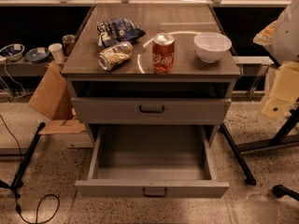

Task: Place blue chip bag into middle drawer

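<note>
The crumpled dark-blue foil chip bag [118, 31] lies far-left on the desk [187, 17], the deep grey metal drawer [107, 189] stands open below to receive it, and the cream gripper [279, 94] hangs at the right edge, open or closed I cannot tell.

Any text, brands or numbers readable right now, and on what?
Nothing reads clearly.
On the red can: white script, too blurred to read.
On the blue chip bag: white lettering, unreadable.
On the crushed golden can: nothing legible.
The gripper, at the right edge: no text visible.

Dim warm light; right-edge claw [276, 99] seems brightly lit.
</note>
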Controlling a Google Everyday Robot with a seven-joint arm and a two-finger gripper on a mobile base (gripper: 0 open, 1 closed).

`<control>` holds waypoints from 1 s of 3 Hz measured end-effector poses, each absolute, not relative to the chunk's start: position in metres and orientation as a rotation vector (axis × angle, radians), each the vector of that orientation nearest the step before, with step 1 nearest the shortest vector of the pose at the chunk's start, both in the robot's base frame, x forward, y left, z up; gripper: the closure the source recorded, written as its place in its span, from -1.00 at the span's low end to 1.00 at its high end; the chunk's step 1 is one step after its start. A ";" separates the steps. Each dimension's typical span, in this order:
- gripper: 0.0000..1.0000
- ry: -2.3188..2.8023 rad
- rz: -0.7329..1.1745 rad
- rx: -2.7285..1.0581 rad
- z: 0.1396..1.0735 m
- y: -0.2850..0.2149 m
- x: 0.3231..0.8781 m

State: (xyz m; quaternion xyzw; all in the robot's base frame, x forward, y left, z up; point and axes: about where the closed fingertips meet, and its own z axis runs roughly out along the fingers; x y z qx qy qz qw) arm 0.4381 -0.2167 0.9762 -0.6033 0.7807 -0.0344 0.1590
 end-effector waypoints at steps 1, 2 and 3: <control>-1.00 2.232 -0.099 -1.724 0.976 -0.217 0.438; -1.00 2.149 -0.135 -1.661 1.009 -0.209 0.436; -1.00 1.982 -0.168 -1.645 1.064 -0.177 0.444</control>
